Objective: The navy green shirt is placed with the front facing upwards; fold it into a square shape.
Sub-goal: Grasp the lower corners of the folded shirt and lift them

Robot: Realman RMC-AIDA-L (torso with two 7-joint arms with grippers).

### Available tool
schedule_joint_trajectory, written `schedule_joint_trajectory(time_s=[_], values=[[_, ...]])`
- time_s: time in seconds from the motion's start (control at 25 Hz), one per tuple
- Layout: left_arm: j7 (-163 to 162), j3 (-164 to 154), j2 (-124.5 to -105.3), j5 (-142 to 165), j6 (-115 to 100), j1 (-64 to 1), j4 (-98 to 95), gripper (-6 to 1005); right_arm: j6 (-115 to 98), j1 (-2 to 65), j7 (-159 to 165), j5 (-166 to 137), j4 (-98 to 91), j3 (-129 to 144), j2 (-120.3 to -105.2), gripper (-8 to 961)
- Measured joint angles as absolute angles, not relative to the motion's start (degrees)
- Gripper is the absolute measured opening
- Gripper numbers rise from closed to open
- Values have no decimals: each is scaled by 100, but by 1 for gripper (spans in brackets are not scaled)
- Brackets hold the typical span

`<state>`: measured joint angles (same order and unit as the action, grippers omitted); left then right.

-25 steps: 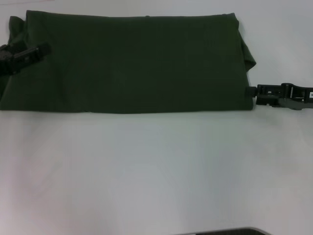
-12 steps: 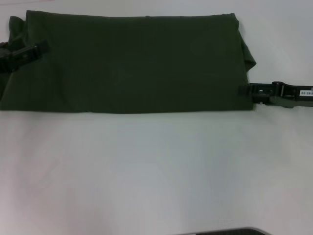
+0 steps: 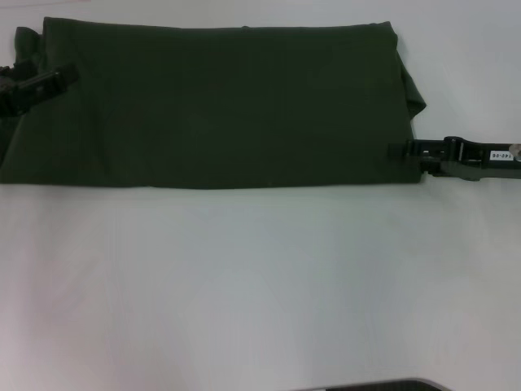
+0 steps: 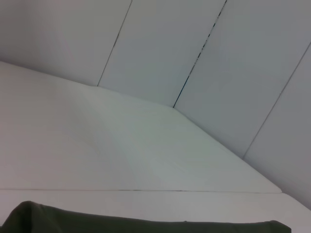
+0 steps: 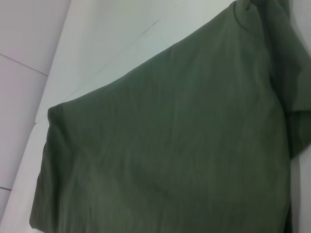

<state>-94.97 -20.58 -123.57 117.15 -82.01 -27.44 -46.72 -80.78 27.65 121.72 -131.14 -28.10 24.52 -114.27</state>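
Observation:
The navy green shirt [image 3: 228, 106] lies folded into a long band across the far part of the white table, plain side up, with no lettering showing. A loose sleeve sticks out at its right end. My left gripper [image 3: 65, 75] rests over the shirt's left end, near the far corner. My right gripper [image 3: 396, 150] comes in from the right, its tip just over the shirt's right edge near the front corner. The right wrist view is filled with the shirt [image 5: 170, 145]. In the left wrist view, only a strip of the shirt [image 4: 146, 225] shows.
The white table [image 3: 260, 285] stretches bare in front of the shirt. A dark curved edge [image 3: 374, 385] shows at the bottom of the head view. Grey wall panels [image 4: 194, 48] stand behind the table.
My right gripper has slid left, from just off the shirt's right edge to over it. My left gripper shifted slightly left and away.

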Motion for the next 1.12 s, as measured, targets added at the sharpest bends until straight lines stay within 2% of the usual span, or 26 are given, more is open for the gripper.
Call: schedule_joint_trajectory(time_s=[0.16,0.6,0.8,1.12], values=[[-9445,-2048,-12352,11715,-8190,-2751,-4652,964,-7972,2813,12151,-13113,-2710,2503,-11436,790],[-9443,-2039,-12348,11741,-8174,-2745,-4659,963,-7703,2874,12145,-13064,-2688,2662,-11500,412],[-9443,-2049,-12348,11800,-8030,-2726,-4663,963,-7707,2837,12130,-13052,-2706,2598,-11483,163],[-9460,-2036,-12291,12182,-7793,-2680,-4692,963,-7742,2868,12120,-13035,-2716,2575,-11446,55]])
